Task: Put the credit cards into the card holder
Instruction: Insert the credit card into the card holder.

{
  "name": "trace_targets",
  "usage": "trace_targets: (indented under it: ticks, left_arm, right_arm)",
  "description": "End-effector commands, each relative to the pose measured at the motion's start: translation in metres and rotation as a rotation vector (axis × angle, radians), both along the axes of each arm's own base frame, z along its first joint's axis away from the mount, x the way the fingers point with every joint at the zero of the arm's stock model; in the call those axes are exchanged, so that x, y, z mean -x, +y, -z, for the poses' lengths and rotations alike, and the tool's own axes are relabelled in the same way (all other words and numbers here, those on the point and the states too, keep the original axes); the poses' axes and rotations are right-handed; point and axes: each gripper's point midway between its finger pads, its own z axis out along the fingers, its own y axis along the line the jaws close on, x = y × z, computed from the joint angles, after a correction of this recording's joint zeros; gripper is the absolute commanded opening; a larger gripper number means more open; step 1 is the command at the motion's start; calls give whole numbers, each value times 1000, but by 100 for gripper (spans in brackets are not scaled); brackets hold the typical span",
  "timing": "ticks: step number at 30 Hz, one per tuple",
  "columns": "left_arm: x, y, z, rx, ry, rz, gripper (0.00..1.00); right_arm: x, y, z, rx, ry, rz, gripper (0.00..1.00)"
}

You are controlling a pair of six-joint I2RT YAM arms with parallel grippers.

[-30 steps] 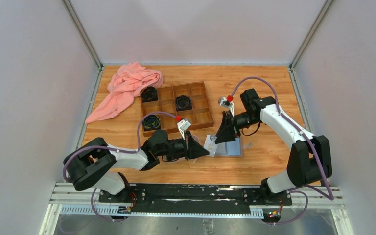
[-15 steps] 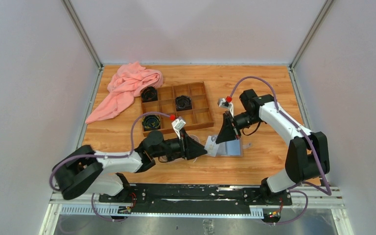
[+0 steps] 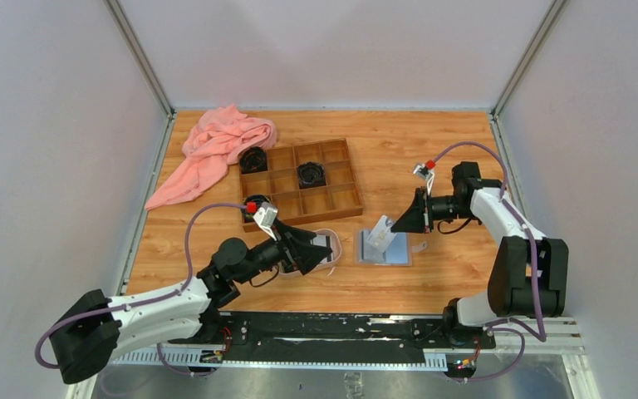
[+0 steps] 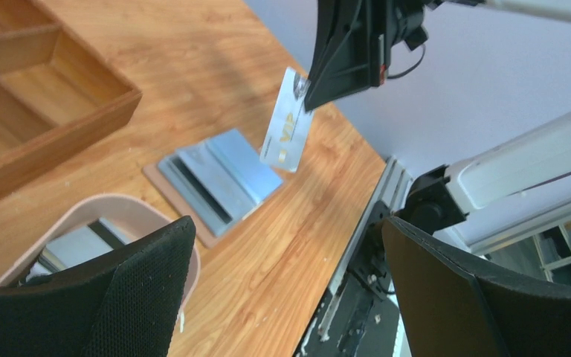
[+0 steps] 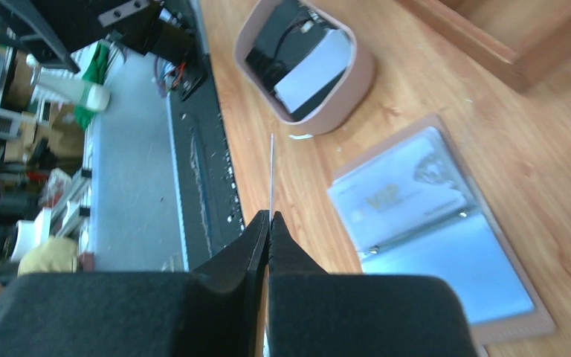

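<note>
Top view: right tool [image 3: 394,226] has its fingers pressed together on one corner of a pale VIP card [image 3: 380,235]. The card hangs tilted over the 9 o'clock half of the open card holder [image 3: 395,254]. In the left wrist view the card's lower end meets the holder's edge. From the right wrist the card is edge-on, a thin line running out from the shut fingertips [image 5: 256,234]. The card holder lies flat on the bench [image 3: 440,150], pale blue inside facing up, at 5 o'clock from the wooden compartment box [image 3: 345,204]. A second VIP card [image 5: 398,197] sits tucked in one of its pockets. Left tool [image 3: 309,249] has its fingers [image 4: 130,290] spread wide with nothing between them. It hovers over the oval pinkish tray [image 3: 331,254], just at 9 o'clock of the holder and 6 o'clock of the box. The tray holds a white card [image 5: 316,68] and a black card [image 5: 275,41]. Black coiled items [image 3: 311,174] sit in the box compartments. A pink cloth [image 3: 216,145] is heaped at 10 o'clock of the box, touching its corner.
</note>
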Motion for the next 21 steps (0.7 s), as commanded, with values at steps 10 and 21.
trace_targets:
  ticks: [10, 21]
  left_arm:
    - [-3, -52, 31, -178, 5, 42, 100]
    - [-12, -72, 60, -265, 43, 3, 97]
  right_arm:
    - [-25, -23, 35, -56, 218, 142, 0]
    - [-30, -34, 64, 9, 293, 186, 0]
